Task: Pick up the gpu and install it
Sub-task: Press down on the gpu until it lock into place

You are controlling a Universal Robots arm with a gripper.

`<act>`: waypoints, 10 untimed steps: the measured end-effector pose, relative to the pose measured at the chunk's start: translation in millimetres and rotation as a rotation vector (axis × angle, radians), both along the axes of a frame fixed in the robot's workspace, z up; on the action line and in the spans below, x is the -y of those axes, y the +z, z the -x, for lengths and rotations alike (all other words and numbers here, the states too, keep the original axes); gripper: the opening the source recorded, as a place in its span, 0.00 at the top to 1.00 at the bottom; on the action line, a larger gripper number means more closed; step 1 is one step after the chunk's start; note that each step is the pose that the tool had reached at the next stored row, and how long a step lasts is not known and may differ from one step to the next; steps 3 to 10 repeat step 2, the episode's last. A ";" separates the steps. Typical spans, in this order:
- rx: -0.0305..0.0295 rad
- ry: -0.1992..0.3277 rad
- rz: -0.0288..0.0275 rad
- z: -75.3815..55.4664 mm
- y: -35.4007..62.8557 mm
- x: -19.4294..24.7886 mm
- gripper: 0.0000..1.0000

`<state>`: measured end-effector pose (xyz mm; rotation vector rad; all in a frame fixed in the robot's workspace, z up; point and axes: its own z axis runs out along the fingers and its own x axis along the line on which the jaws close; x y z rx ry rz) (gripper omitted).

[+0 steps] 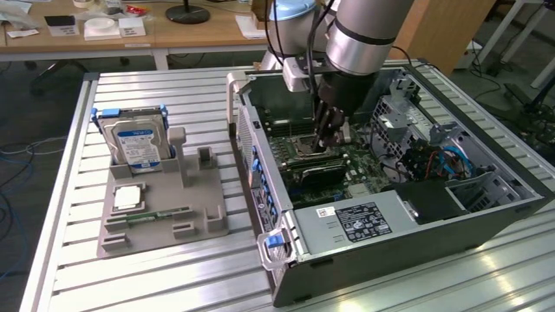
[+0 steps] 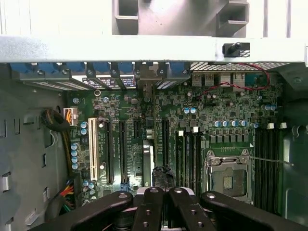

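- End effector (image 1: 328,144) inside the open PC case (image 1: 416,227), fingers together; whether they pinch anything, unclear.
- Gpu (image 1: 319,172) stands on edge on the motherboard (image 2: 216,120), directly under the fingertips (image 2: 179,192).
- Judgement: seating step. Keep the card square to its slot and press straight down, evenly.

The computer case (image 1: 390,214) is lying open on top, leaving room to reach down to the motherboard (image 2: 159,139). Its side walls, the drive cage (image 1: 401,114) and the cables (image 1: 446,159) are crowding the exterior view's right. The arm's gripper (image 1: 328,140) is standing over the middle.
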<state>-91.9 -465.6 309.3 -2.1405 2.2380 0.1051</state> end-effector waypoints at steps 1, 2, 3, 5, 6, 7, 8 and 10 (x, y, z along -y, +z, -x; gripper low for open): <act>0.0000 0.000 0.0001 0.0 0.0 0.0 0.89; 0.0000 0.000 0.0000 0.0 0.0 0.0 0.89; 0.0000 0.000 0.0000 0.0 0.0 0.0 0.89; 0.0000 0.000 0.0000 0.0 0.0 0.0 0.89; 0.0000 0.000 0.0000 0.0 0.0 0.0 0.89; 0.0000 0.000 0.0000 0.0 0.0 0.0 0.89; 0.0000 0.000 0.0000 0.0 0.0 0.0 0.89; 0.0000 0.000 0.0000 0.0 0.0 0.0 0.89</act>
